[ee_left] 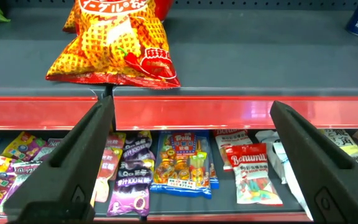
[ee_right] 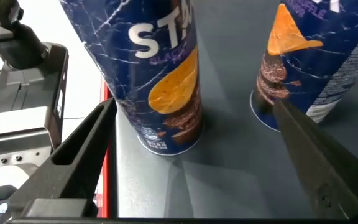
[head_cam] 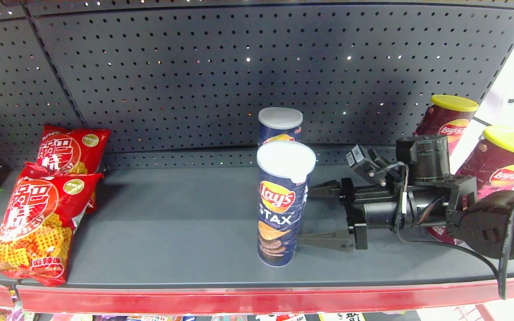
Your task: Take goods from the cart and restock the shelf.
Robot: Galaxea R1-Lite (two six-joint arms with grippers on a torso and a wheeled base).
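Note:
Two blue chip cans with white lids stand upright mid-shelf, the front can (head_cam: pixel 283 209) (ee_right: pixel 164 81) and the rear can (head_cam: pixel 279 126) (ee_right: pixel 316 62) right behind it. My right gripper (head_cam: pixel 324 215) (ee_right: pixel 194 158) hangs low over the grey shelf (head_cam: pixel 172 232), just right of the front can. It is open with nothing between its fingers, and the front can stands just beyond the fingertips. My left gripper (ee_left: pixel 191 158) is open and empty, out in front of the shelf's red front edge (ee_left: pixel 229 112).
Two red snack bags (head_cam: pixel 34 223) (ee_left: pixel 114 43) lie at the shelf's left end. Two maroon cans with yellow lids (head_cam: pixel 500 160) stand at the right, behind my right arm. A pegboard wall (head_cam: pixel 239 76) backs the shelf. A lower shelf holds several candy packs (ee_left: pixel 185 165).

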